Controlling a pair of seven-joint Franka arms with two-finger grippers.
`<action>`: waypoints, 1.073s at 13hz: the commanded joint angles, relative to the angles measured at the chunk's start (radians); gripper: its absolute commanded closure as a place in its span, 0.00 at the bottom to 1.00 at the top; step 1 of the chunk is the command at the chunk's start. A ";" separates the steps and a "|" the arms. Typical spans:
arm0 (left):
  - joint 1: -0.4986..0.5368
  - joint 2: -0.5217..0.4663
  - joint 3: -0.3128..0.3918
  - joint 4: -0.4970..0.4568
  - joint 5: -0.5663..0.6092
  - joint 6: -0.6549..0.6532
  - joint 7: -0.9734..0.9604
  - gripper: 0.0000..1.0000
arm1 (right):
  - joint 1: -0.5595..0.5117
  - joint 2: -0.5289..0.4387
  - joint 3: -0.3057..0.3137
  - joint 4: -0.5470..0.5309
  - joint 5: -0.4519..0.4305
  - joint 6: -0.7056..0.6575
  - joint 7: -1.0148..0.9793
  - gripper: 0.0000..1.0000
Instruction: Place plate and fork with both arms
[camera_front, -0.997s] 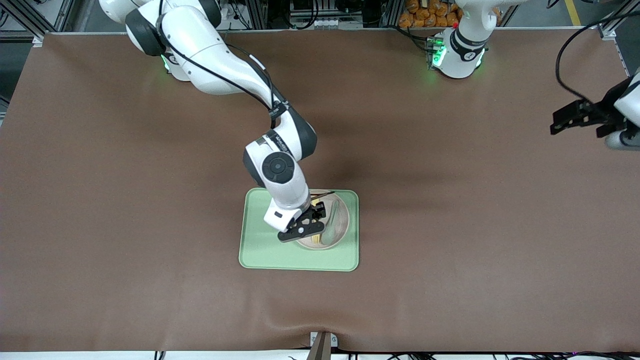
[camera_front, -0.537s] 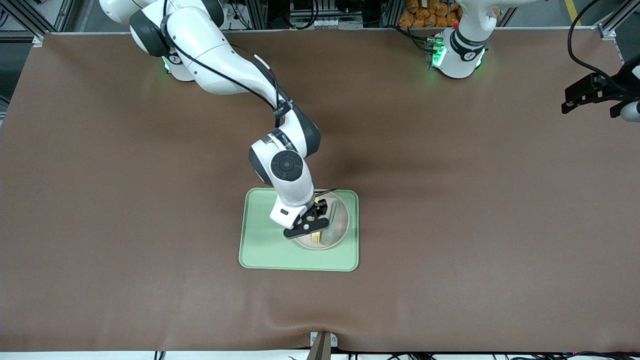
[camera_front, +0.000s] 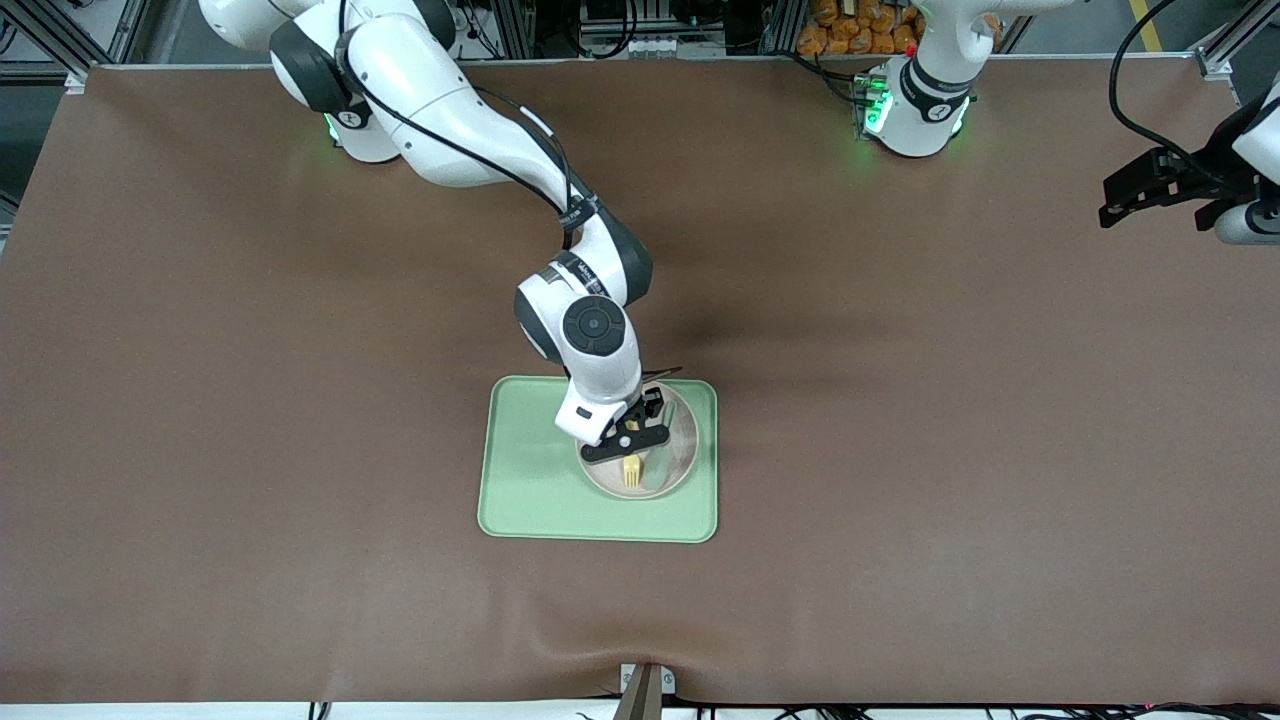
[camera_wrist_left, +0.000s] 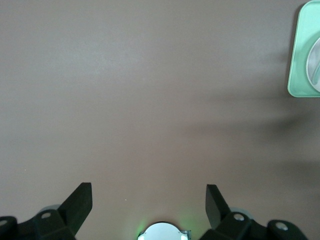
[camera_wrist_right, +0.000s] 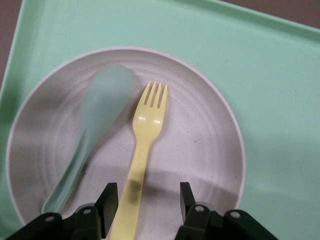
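Right gripper (camera_wrist_right: 145, 200) hangs low over the plate (camera_wrist_right: 210, 150), fingers apart astride the fork (camera_wrist_right: 142, 150) handle to grasp it, while the open left gripper (camera_front: 1150, 190) waits aside.

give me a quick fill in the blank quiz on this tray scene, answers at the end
1. The fork and the spoon both lie in the ____.
2. The plate sits on the green ____.
3. The right gripper straddles the fork's ____.
4. The left gripper hangs over bare table with fingers ____.

Answers: plate; tray; handle; open
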 joint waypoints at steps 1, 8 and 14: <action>-0.003 -0.013 -0.009 -0.002 0.003 -0.004 -0.043 0.00 | 0.002 0.001 -0.008 -0.004 -0.003 0.003 0.051 0.42; 0.002 0.017 -0.009 0.004 -0.020 0.016 -0.037 0.00 | 0.037 0.025 -0.004 -0.005 -0.012 0.010 0.084 0.41; 0.008 0.023 -0.010 0.003 -0.009 0.018 -0.029 0.00 | 0.057 0.033 -0.006 -0.005 -0.023 0.032 0.107 0.58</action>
